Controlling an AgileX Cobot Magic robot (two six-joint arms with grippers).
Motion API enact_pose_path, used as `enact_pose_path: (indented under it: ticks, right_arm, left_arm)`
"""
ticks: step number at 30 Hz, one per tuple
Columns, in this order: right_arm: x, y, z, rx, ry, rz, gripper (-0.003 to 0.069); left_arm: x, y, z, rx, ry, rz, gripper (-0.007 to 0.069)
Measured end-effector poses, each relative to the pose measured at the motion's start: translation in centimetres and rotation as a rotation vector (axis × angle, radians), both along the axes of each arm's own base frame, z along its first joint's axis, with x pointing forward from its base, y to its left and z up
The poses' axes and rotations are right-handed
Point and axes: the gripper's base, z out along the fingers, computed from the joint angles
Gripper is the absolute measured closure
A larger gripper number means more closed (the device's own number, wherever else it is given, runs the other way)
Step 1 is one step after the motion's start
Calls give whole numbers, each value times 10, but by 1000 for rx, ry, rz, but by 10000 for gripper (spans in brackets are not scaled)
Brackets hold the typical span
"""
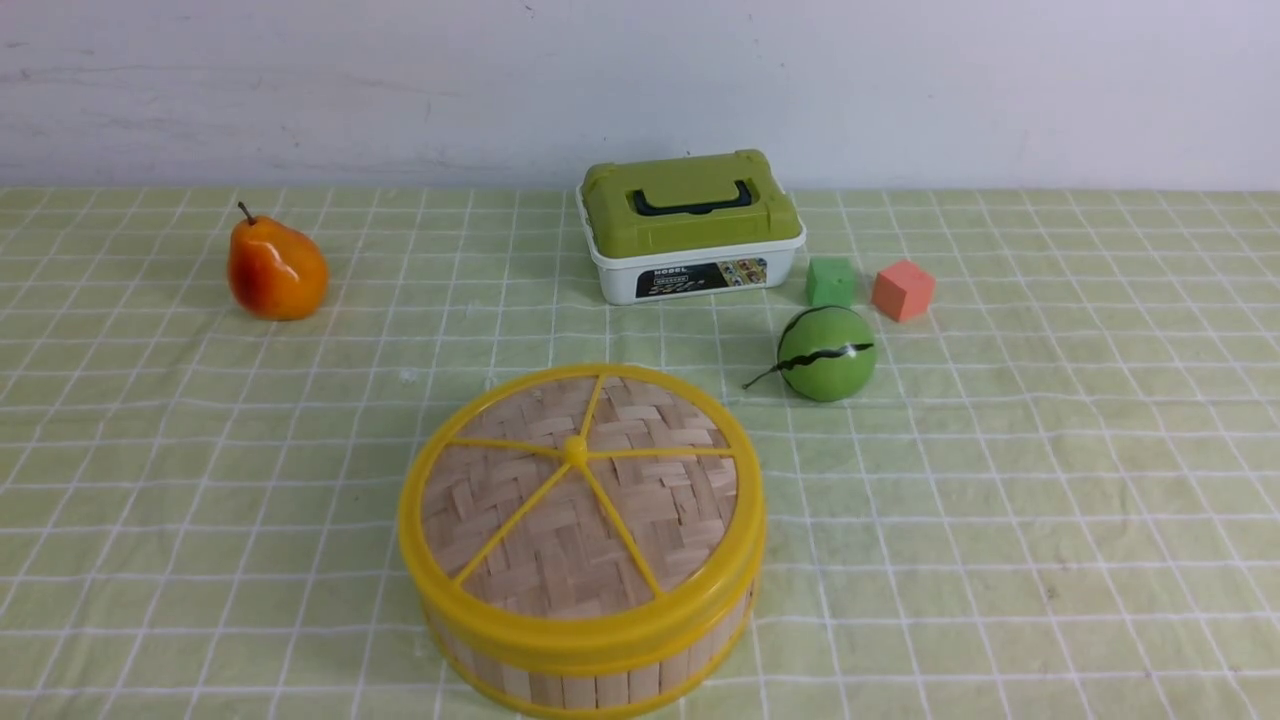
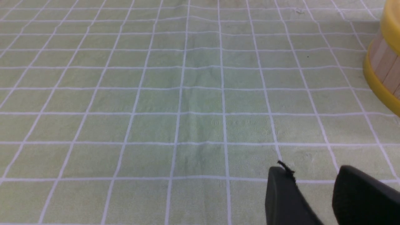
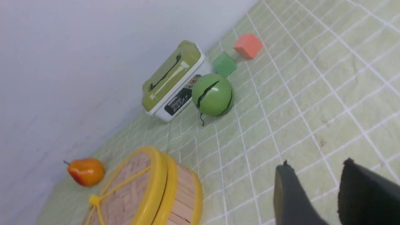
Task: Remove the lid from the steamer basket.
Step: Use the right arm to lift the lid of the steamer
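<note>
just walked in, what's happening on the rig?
Nothing is gripped yet. The lid sits closed on the steamer basket, near the front middle of the tablecloth. The left gripper and the right gripper are both open and empty, neither touching it. Lid removal has not started.

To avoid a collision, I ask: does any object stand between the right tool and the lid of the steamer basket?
Nothing visible does. In the right wrist view only bare checked cloth lies between the right tool and the lid on the steamer basket. The green ball sits farther back, near the box, off that path.
</note>
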Motion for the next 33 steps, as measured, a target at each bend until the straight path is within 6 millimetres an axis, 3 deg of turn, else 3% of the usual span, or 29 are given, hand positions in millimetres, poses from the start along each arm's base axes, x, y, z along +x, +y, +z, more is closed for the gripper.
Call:
enact_pose_path:
  ticks: [1, 2, 3, 4, 5, 6, 7, 8, 12, 14, 18, 22, 26, 27, 28, 32, 33]
  right_arm:
    - [0, 2, 30, -126, 20, 41, 571]
    - [3, 3, 43, -194, 75, 74, 617]
    - [2, 3, 47, -213, 70, 79, 617]
    - [10, 3, 72, -345, 147, 131, 655]
    - [13, 3, 79, -383, 163, 147, 664]
    - [28, 4, 114, -559, 244, 240, 678]
    - [26, 4, 119, -576, 238, 246, 678]
    - [42, 5, 142, -675, 292, 331, 680]
    - [81, 14, 170, -767, 427, 561, 673]
    - [96, 22, 175, -777, 445, 659, 666]
    - [145, 63, 181, -835, 462, 877, 657]
    - [175, 99, 182, -932, 474, 962, 657]
    - [219, 165, 163, -1034, 499, 1055, 644]
    - [221, 167, 164, -1037, 493, 1055, 642]
    - [230, 188, 157, -1050, 492, 1089, 629]
    - [252, 237, 132, -1088, 492, 1155, 544]
    - [253, 239, 133, -1090, 483, 1152, 538]
  left_arm:
    - [0, 0, 0, 0, 0, 0, 386]
    - [0, 0, 0, 0, 0, 0, 386]
    - [0, 0, 0, 0, 0, 0, 386]
    - [0, 0, 0, 0, 0, 0, 386]
    - [0, 0, 0, 0, 0, 0, 386]
    - [0, 0, 0, 0, 0, 0, 386]
    - [0, 0, 0, 0, 0, 0, 386]
    - [0, 0, 0, 0, 0, 0, 386]
    - [0, 0, 0, 0, 0, 0, 386]
    - [0, 0, 0, 0, 0, 0, 386]
    - [0, 0, 0, 0, 0, 0, 386]
    - [0, 0, 0, 0, 0, 0, 386]
    - [0, 0, 0, 0, 0, 0, 386]
    - [0, 0, 0, 0, 0, 0, 386]
    - [0, 0, 0, 0, 0, 0, 386]
    - [0, 0, 0, 0, 0, 0, 386]
    - [0, 0, 0, 0, 0, 0, 386]
